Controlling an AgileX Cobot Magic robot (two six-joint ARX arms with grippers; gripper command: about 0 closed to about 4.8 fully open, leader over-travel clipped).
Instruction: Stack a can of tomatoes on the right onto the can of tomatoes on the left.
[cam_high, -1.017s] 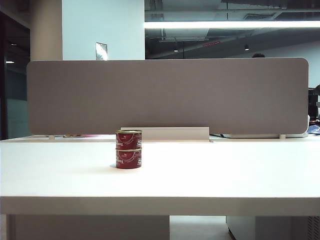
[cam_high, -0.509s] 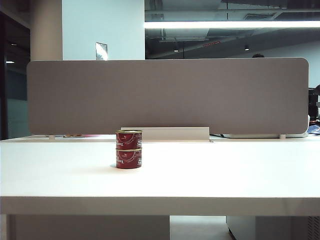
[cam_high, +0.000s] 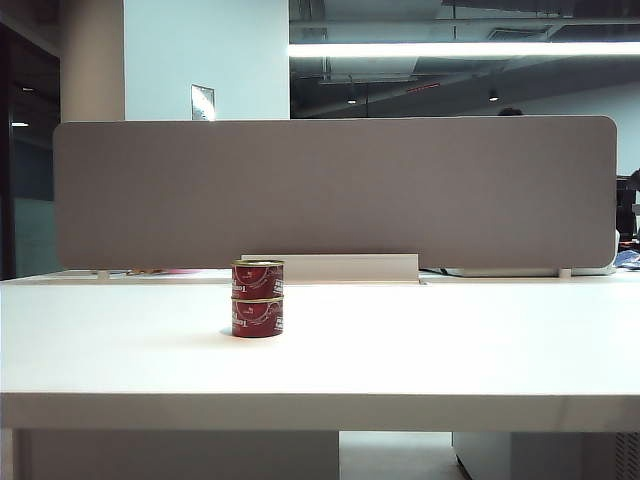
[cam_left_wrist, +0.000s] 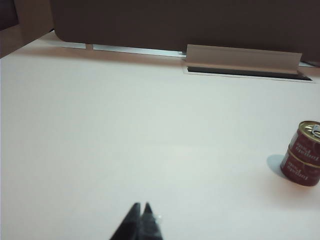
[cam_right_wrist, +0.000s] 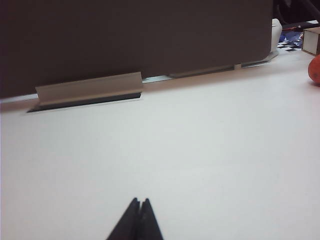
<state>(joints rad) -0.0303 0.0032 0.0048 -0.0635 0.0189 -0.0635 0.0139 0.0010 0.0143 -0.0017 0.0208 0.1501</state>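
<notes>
Left of centre on the white table (cam_high: 450, 350), with the upper can (cam_high: 258, 278) squarely atop the lower can (cam_high: 258, 318), we should keep our left gripper (cam_left_wrist: 140, 209) and right gripper (cam_right_wrist: 139, 203) pinched shut, empty, well clear.

We see our left arm's black two-finger gripper (cam_left_wrist: 140, 212) w/ tips pressed together, low over the surface. Right arm's black two-finger gripper (cam_right_wrist: 139, 209): same, tips together, nothing held.

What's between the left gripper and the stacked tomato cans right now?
Nothing: the left wrist view shows only bare white table between the shut left gripper and the stacked cans.
</notes>
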